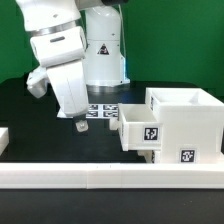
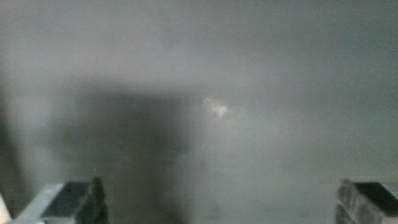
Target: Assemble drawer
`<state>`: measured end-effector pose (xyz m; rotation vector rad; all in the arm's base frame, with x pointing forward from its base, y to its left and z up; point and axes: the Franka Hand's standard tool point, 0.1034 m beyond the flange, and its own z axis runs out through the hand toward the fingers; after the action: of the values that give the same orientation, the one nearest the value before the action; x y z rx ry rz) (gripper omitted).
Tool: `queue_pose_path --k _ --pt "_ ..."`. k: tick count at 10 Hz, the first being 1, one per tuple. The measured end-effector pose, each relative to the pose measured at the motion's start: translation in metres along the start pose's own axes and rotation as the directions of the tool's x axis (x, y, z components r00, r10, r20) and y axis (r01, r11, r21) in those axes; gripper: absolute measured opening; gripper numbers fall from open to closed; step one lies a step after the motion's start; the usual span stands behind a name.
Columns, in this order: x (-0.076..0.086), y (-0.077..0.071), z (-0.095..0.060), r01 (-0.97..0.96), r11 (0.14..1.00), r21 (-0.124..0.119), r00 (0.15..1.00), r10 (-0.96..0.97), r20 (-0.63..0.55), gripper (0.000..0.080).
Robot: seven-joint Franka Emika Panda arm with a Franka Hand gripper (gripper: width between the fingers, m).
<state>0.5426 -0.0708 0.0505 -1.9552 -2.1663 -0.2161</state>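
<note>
The gripper hangs above the black desk, tilted, with nothing between its fingers: the wrist view shows both fingertips set wide apart and only bare, blurred desk surface beyond them. So it is released and empty.

The drawer kit sits on the exterior view's right. The big white cube casing stands against the long low white rail, open at the top, with square tags on its near face. One small box tray protrudes from the casing's side facing the gripper, only partly seated, its tagged end sticking out. A second tray is not clearly visible; a white edge at the exterior view's far left may be another part, but I cannot tell. The marker board lies flat on the desk behind the gripper, near the robot base.

The step in hand looks like finishing this tray's insertion. To do it well, the gripper should come down level with the tray's exposed end face and push squarely along the slot's axis, not at an angle, so the tray does not jam. The rail in front of the casing won't brace it against this push; a slow, steady push keeps the casing from sliding or twisting. Closing the fingers first would give a firmer pushing face.
</note>
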Motion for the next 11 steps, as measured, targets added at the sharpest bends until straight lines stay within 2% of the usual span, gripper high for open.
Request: queue_pose_path --k 2,4,5,7,9,11 --pt "0.003 0.015 0.007 0.005 1.0 0.009 1.0 -0.005 -0.027 0.0648" --pt "0.012 0.035 0.006 0.01 1.0 -0.005 0.999 -0.01 -0.038 0.0648" --pt "0.016 0.038 0.004 -0.001 1.0 -0.025 1.0 0.0 -0.029 0.0648" --pt "0.014 0.037 0.006 -0.007 1.0 -0.022 1.0 0.006 -0.031 0.0648" --pt "0.022 0.044 0.004 -0.039 0.999 -0.005 0.998 0.039 -0.043 0.0648" --pt "0.034 0.061 -0.003 -0.079 0.996 -0.037 0.996 0.078 -0.034 0.0648"
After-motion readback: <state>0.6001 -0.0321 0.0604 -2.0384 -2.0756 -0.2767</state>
